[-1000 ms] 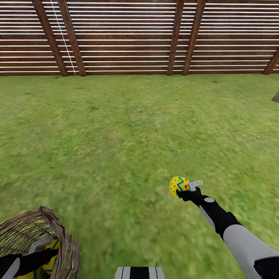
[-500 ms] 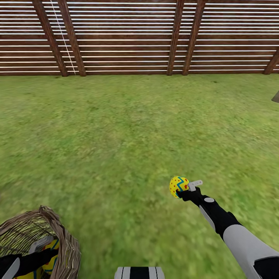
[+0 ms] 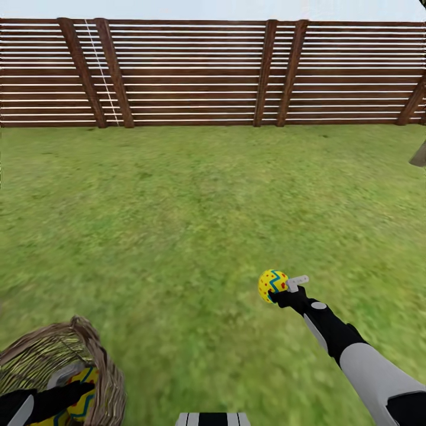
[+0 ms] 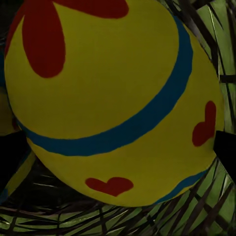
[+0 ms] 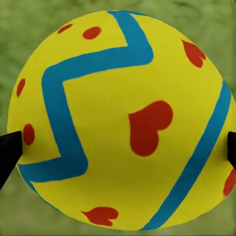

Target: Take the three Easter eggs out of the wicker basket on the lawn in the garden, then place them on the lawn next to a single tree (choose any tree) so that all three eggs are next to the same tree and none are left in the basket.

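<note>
Head view: the right gripper [image 3: 283, 290] is out over the mottled green lawn [image 3: 195, 213], its jaws pinched on a smooth, glossy yellow Easter egg [image 3: 273, 285] with a teal zigzag and red spots. Up close in the right wrist view, that egg [image 5: 120, 120] sits between two dark fingertips [image 5: 10, 150], blurred grass behind. Down at the lower left, the left gripper [image 3: 74, 387] reaches into the round, woven wicker basket [image 3: 97, 355], close against another patterned egg [image 4: 115, 103] lying on the dark weave; whether its jaws have closed, I cannot tell. A brown slatted wooden fence [image 3: 195, 71] runs behind.
</note>
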